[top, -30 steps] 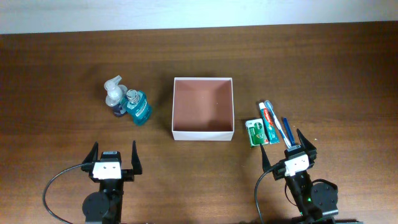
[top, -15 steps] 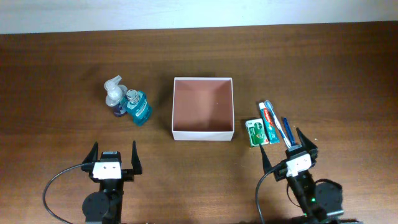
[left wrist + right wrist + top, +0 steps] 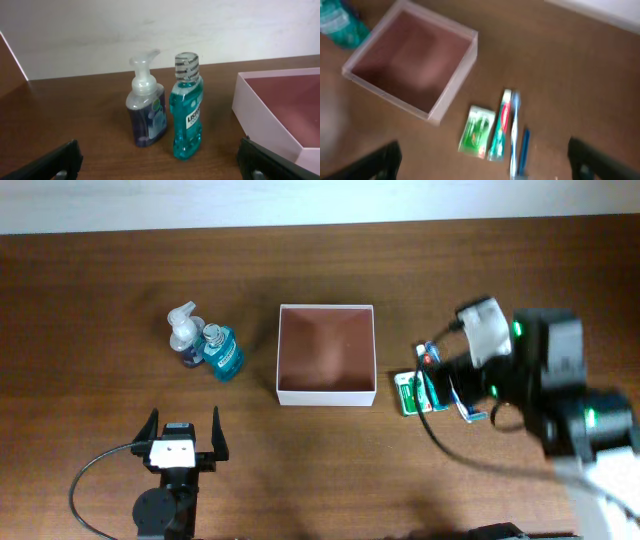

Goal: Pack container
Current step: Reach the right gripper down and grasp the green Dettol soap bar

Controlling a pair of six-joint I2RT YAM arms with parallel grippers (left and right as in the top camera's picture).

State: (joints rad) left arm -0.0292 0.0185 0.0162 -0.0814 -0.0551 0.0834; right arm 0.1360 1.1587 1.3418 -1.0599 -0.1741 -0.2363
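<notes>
Caught right pincer (image 3: 487,162) spread wide above toothpaste (image 3: 501,120), toothbrush (image 3: 514,135) and green packet (image 3: 477,131) bunched together; could've easily snagged two at once. Saw left pincer (image 3: 160,165) gaping too.

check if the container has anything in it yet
Empty. The container shows a bare pinkish-brown floor in the overhead and right wrist views; the mouthwash bottle and toothpaste are outside it.
</notes>
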